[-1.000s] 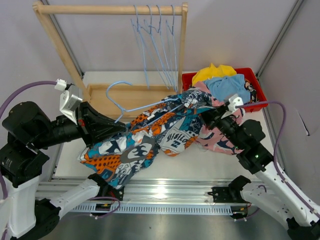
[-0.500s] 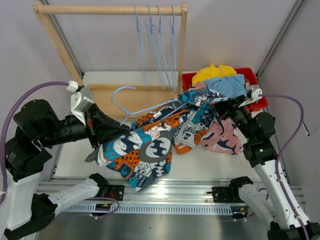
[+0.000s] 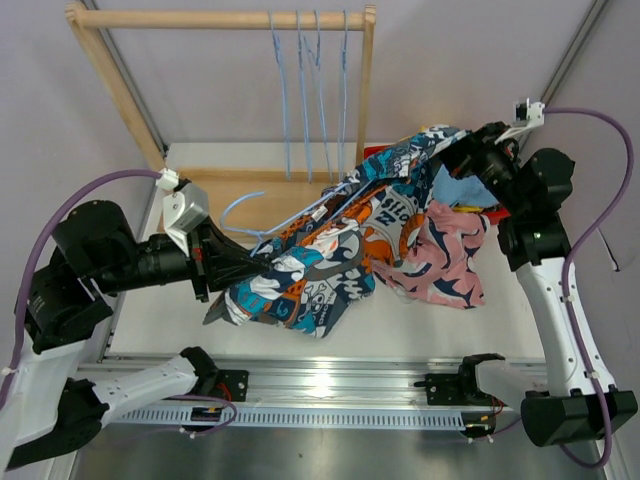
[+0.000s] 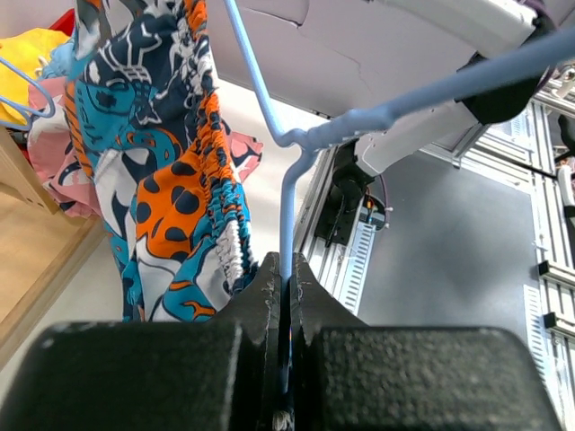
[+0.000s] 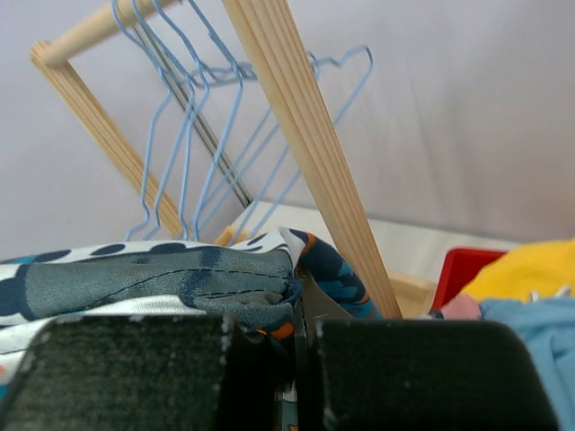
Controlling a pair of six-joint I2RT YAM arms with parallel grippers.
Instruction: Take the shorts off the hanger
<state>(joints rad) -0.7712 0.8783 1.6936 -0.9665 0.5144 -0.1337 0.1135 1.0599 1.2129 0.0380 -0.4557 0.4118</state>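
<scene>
The teal-orange-white patchwork shorts (image 3: 330, 255) hang stretched between my two arms above the table. A light blue wire hanger (image 3: 262, 212) runs through them. My left gripper (image 3: 250, 268) is shut on the hanger's wire (image 4: 287, 224), with the shorts (image 4: 171, 180) draped to its right. My right gripper (image 3: 468, 158) is shut on the shorts' upper edge (image 5: 216, 278), lifted high at the back right. The pink shorts with dark marks (image 3: 445, 255) hang below the right arm. The light blue shorts (image 3: 455, 188) show behind it. Yellow fabric (image 4: 27, 63) shows in the left wrist view.
A wooden rack (image 3: 220, 18) stands at the back with four empty blue hangers (image 3: 305, 90); its post (image 5: 310, 153) is close beside my right gripper. A red bin (image 3: 495, 212) sits at the back right, mostly hidden. A rail (image 3: 330, 385) runs along the near edge.
My right gripper has risen and pulled back-right with the shorts' edge, stretching the shorts upward. My left arm has stayed nearly still with the hanger. The shorts have slid partly along the hanger.
</scene>
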